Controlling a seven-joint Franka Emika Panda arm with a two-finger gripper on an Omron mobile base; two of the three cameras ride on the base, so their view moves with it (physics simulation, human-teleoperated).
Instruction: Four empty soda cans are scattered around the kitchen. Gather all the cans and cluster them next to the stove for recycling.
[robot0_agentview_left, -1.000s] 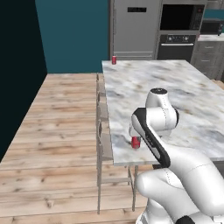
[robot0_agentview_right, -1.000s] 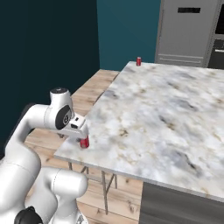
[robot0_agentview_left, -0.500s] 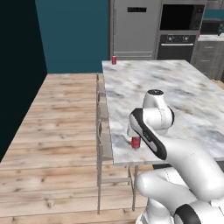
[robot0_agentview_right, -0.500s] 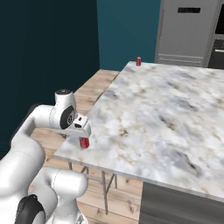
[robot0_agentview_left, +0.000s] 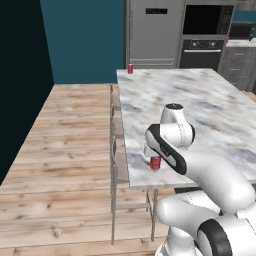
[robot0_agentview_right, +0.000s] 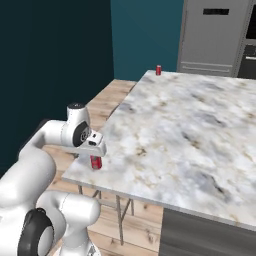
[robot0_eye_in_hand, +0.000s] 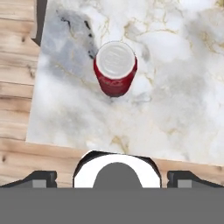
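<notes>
My gripper (robot0_agentview_right: 95, 149) has moved closer over the near soda can (robot0_eye_in_hand: 115, 68) than a second ago. Its jaws stand fully open and hold nothing. This can stands upright on the marble counter (robot0_agentview_right: 190, 130), near the counter's corner, just below my gripper. The can has not moved since then. A second soda can (robot0_agentview_left: 130, 68) stands at the far corner of the same counter.
</notes>
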